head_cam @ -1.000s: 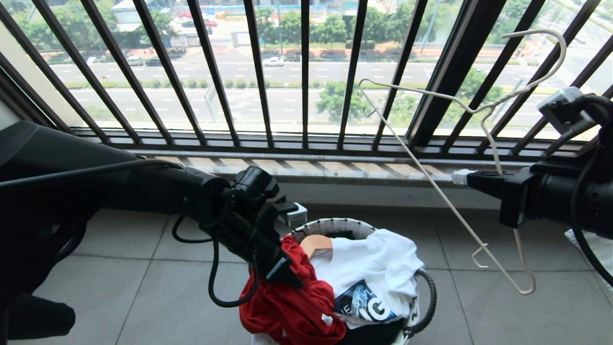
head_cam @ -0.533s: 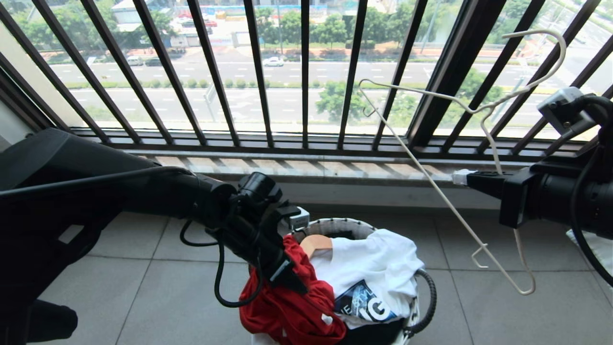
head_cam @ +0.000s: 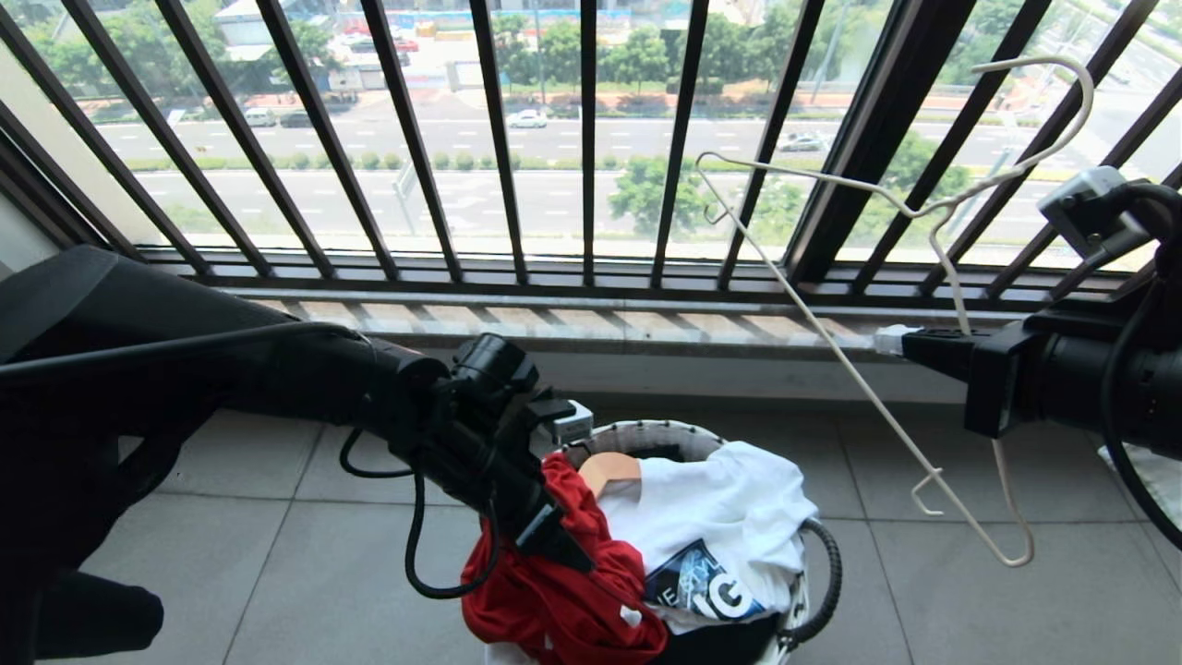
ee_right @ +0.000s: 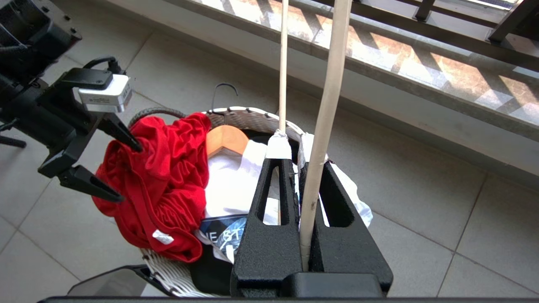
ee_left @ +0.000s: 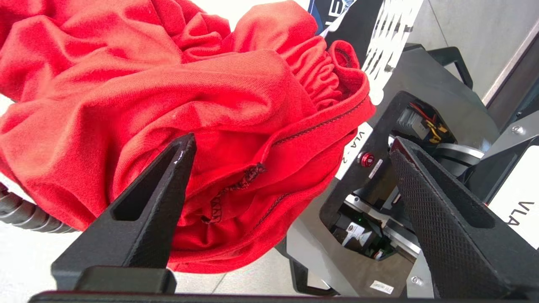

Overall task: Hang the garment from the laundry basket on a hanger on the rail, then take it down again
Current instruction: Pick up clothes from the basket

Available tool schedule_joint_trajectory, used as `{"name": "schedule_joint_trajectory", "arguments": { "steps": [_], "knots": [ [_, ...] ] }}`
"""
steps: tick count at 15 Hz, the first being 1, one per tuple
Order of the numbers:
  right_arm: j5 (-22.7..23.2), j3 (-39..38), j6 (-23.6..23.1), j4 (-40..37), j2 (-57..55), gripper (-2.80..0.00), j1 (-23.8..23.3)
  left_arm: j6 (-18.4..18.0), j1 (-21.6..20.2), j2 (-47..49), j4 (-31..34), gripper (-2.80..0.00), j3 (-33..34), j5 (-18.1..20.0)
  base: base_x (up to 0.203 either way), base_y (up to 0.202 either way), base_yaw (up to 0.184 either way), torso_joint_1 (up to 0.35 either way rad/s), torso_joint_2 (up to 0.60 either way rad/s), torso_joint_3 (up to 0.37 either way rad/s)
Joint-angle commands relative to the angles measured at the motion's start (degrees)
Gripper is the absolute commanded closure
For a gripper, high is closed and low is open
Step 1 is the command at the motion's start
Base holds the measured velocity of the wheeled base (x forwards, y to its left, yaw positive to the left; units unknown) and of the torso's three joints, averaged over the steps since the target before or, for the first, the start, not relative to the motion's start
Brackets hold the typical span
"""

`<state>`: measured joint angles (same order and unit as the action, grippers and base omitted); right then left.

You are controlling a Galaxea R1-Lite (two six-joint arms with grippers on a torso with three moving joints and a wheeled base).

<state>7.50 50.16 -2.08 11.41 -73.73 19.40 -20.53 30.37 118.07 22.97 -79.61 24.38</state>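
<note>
Head view: since a second ago the left gripper (head_cam: 554, 545) is sitting slightly lower, jaws spread wide, holding nothing. The red garment (head_cam: 563, 591) is bunching against it, draped over the laundry basket (head_cam: 646, 430). The right gripper (head_cam: 888, 341) is clamping the hanger (head_cam: 831, 332). The basket's lower part is cut off.

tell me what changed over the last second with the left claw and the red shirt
The left claw has opened wide right at the red T-shirt, gripping nothing; its arm shifted only slightly. The shirt stays draped over the laundry basket rim. The right claw stays shut on the wire hanger, unmoved.
</note>
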Motion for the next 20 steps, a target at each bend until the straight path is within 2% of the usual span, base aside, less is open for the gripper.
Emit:
{"name": "schedule_joint_trajectory", "arguments": {
  "steps": [1, 3, 5, 10, 12, 17, 20],
  "knots": [
    [0.06, 0.02, -0.02, 0.10, -0.01, 0.00, -0.06, -0.44, -0.37, -3.45, 1.99, -2.80, 0.29, -0.30, 0.000, 0.000, 0.000, 0.000, 0.00, 0.000],
    [0.06, 0.02, -0.02, 0.10, -0.10, 0.00, -0.06, -1.61, -0.42, -3.42, 4.30, -2.80, -0.01, -0.85, 0.000, 0.000, 0.000, 0.000, 0.00, 0.000],
    [0.06, 0.02, -0.02, 0.10, -0.10, 0.00, -0.15, -1.63, -0.40, -1.16, 3.99, -2.80, -0.38, -2.57, 0.000, 0.000, 0.000, 0.000, 0.00, 0.000],
    [0.06, 0.02, -0.02, 0.10, -0.10, 0.00, -0.15, -0.49, -0.40, -0.11, 3.58, -2.80, -2.04, -2.24, 0.000, 0.000, 0.000, 0.000, 0.00, 0.000],
    [0.06, 0.02, -0.02, 0.10, -0.10, 0.00, -0.15, -0.07, -0.40, -0.14, 1.42, -2.80, -1.53, -2.24, 0.000, 0.000, 0.000, 0.000, 0.00, 0.000],
    [0.06, 0.11, -0.02, 0.10, -0.10, 0.00, -0.41, -0.39, -0.31, 2.34, 1.46, -2.80, -1.42, -2.94, 0.000, 0.000, 0.000, 0.000, 0.00, 0.000],
    [0.06, 0.20, -0.02, 0.19, -0.10, 0.00, -0.59, -0.78, -0.31, -0.13, 1.87, -2.80, -0.47, -3.53, 0.000, 0.000, 0.000, 0.000, 0.00, 0.000]
  ]
}}
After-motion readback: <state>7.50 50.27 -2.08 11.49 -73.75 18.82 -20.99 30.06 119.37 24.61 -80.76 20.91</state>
